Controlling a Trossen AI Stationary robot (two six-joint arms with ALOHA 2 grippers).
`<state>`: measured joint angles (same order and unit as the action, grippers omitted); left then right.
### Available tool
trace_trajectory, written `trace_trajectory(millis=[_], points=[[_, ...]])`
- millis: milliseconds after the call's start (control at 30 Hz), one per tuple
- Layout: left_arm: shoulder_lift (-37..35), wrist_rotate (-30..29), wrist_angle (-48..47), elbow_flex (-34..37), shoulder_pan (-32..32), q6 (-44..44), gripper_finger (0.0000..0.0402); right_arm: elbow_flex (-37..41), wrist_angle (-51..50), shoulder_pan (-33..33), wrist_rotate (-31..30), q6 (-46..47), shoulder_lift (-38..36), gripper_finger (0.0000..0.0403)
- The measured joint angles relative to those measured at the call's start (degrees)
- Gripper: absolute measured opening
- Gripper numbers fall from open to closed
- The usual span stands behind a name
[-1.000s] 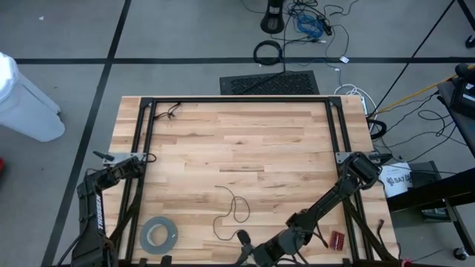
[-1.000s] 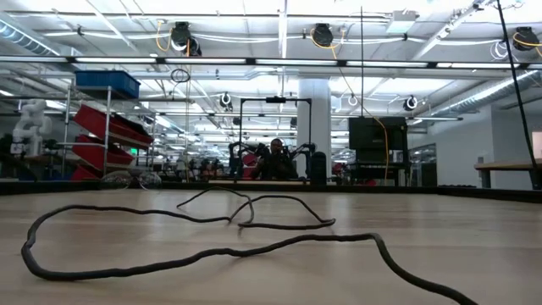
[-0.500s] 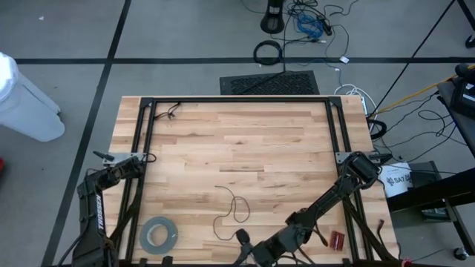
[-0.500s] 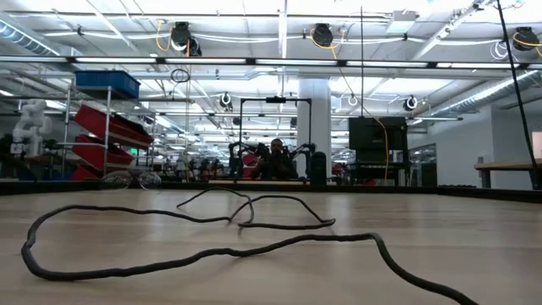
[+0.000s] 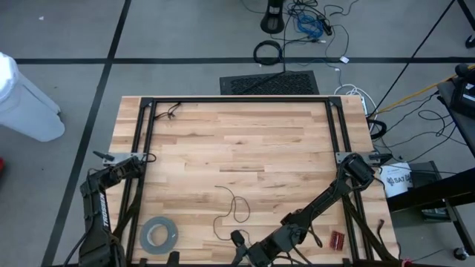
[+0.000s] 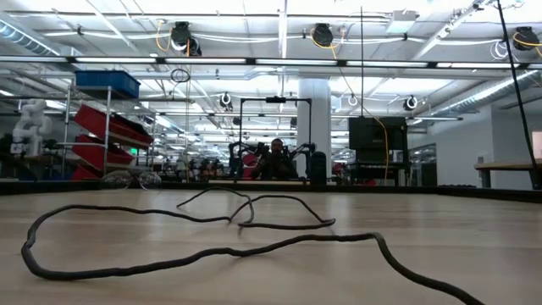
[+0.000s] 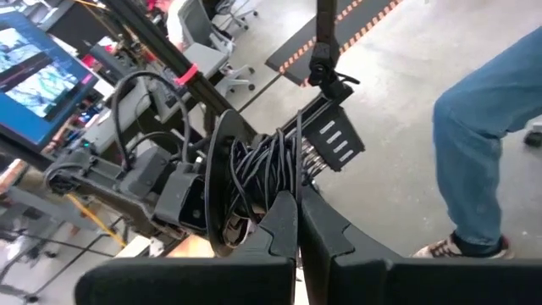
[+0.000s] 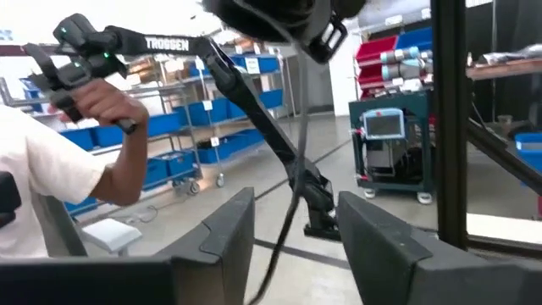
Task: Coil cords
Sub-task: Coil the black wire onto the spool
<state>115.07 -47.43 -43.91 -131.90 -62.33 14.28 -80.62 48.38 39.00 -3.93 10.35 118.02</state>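
Cord (image 5: 230,209) lies loose on the wooden table (image 5: 245,141), in the near half and a little left of the middle; it makes an open, wandering loop, and it is not coiled. In the low view the same thin dark wire (image 6: 203,237) runs in long curves over the table top, flat on the wood. Its small black disc I cannot find with certainty. Right gripper (image 5: 239,251) is at the near edge of the table, close to the end of the wire but not on it as far as the high view shows. In the right wrist view its two fingers (image 8: 216,233) stand well apart with a dark cord between them, and they point out into the room, where a person's hand (image 8: 106,102) holds a handle of another arm. Left gripper (image 7: 298,222) waits up beyond the near edge of the table; its fingers are pressed together and hold a thin dark cord. A grey tape roll (image 5: 158,234) lies on the table near the left front corner, apart from the wire. A small red object (image 5: 338,239) rests near the right front corner.
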Motion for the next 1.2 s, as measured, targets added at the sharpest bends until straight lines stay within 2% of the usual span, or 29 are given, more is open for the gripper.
trace_trajectory(millis=[100, 233, 300, 500, 667, 967, 1200], points=[[0.0, 0.9, 0.1, 0.0, 0.0, 0.0, 0.0, -0.7, -0.6, 0.0, 0.6, -0.5, 0.4, 0.0116], [0.0, 3.0, 0.1, 0.0, -0.2, -0.3, 0.0, -0.6, -2.6, 0.1, 1.4, -0.9, 0.4, 0.003], [0.0, 5.5, 0.3, 0.0, -0.3, 0.0, 0.0, -0.6, -3.6, -0.1, 1.3, -1.0, 0.3, 0.0009], [0.2, 12.7, 3.1, 0.0, 0.1, 1.8, 0.0, -1.1, -4.4, -2.0, 1.2, -0.9, -0.3, 0.0002], [0.4, 15.3, 4.5, 0.3, 1.1, 3.1, 0.0, -6.3, -5.6, -3.9, 1.2, -3.1, -0.6, 0.0001], [0.4, 22.0, 5.2, 0.3, 3.2, 3.0, 0.0, -15.8, -19.3, -4.9, 0.9, -8.3, -0.6, 0.0], [1.2, 26.0, 5.8, 0.3, 4.8, 2.1, 0.0, -20.3, -21.8, -4.9, 0.9, -10.1, -0.5, 0.0]])
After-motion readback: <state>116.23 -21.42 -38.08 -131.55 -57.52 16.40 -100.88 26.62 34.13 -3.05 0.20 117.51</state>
